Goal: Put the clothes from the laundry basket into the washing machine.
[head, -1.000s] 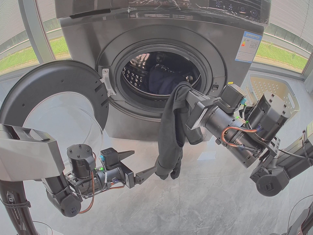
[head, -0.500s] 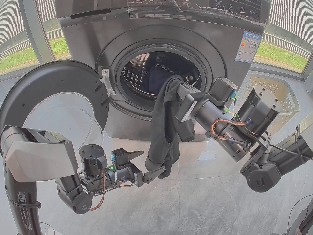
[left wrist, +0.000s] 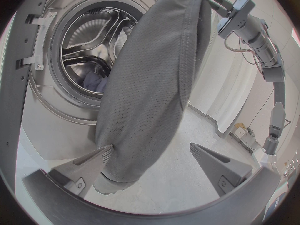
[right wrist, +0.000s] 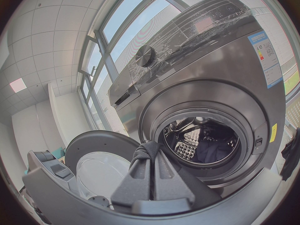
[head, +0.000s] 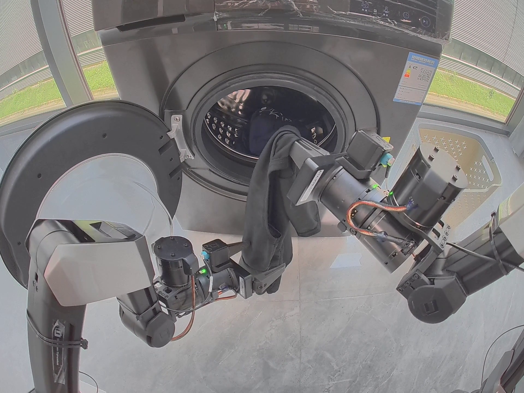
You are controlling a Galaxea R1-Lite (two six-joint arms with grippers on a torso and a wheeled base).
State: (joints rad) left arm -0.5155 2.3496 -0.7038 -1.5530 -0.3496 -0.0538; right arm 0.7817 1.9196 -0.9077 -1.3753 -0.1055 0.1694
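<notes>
Drum point(head: 224, 121) already holds 1 dark item point(head: 267, 131); my right fingers point(right wrist: 140, 178) clamp a garment point(head: 267, 214) outside it, left fingers point(left wrist: 218, 167) open around its hem.

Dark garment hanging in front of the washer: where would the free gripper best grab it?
The loose lower end of the dark garment, coming from the robot's left and below. Its top is pinched in the shut right gripper, so it hangs as one long fold; the open left gripper sits around that bottom part.
</notes>
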